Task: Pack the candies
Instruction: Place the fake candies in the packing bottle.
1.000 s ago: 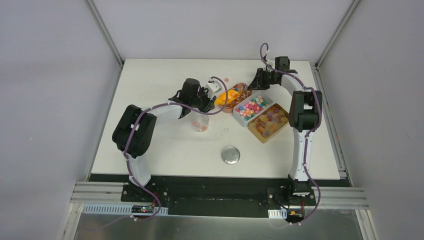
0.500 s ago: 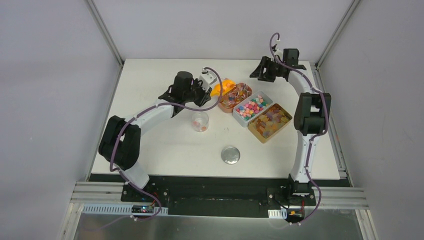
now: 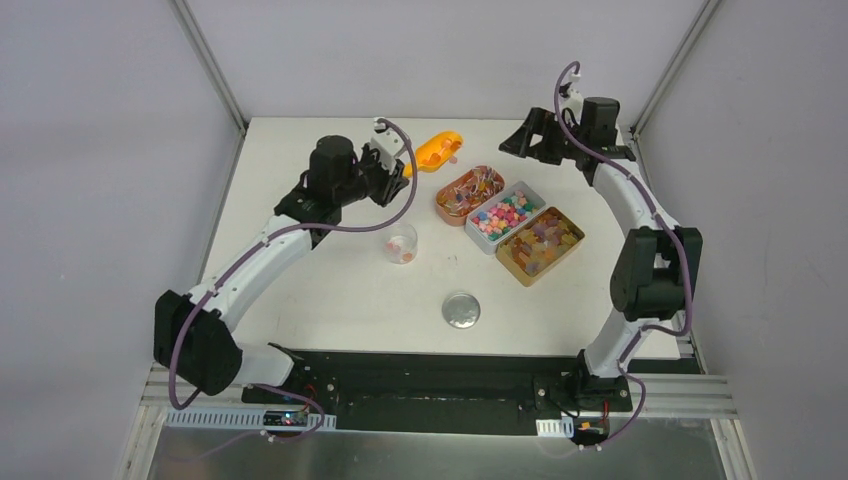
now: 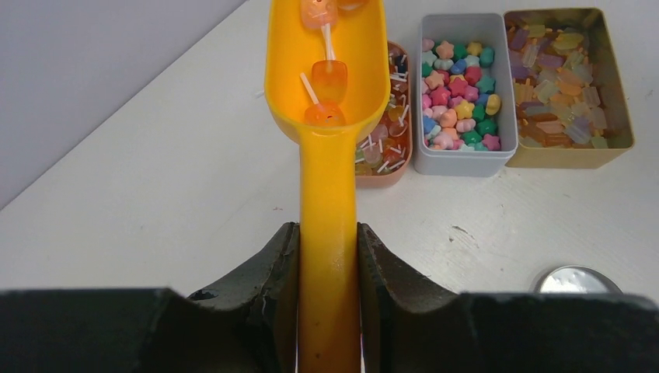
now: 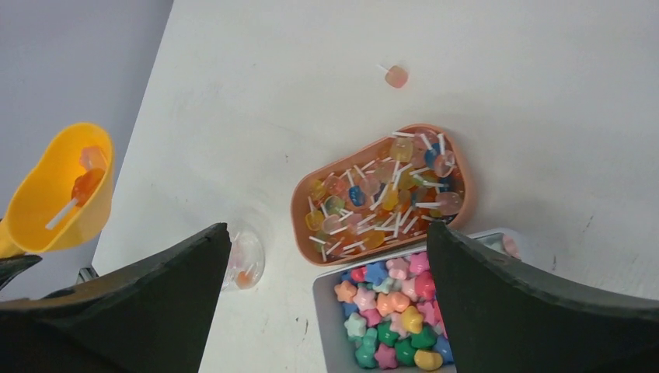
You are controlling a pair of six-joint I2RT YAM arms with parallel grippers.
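The round silver lid lies nearest; beyond it stands the clear cup, a few candies inside. Most candies fill three tins to its right. Farther back, the left gripper clenches the orange scoop, loaded with small lollipops; the right gripper hangs spread wide, empty. The step seems carry-and-pour: the scoop's lip must reach the cup, then tip gently.

Trays of candies block the right; open table lies between cup and lid.
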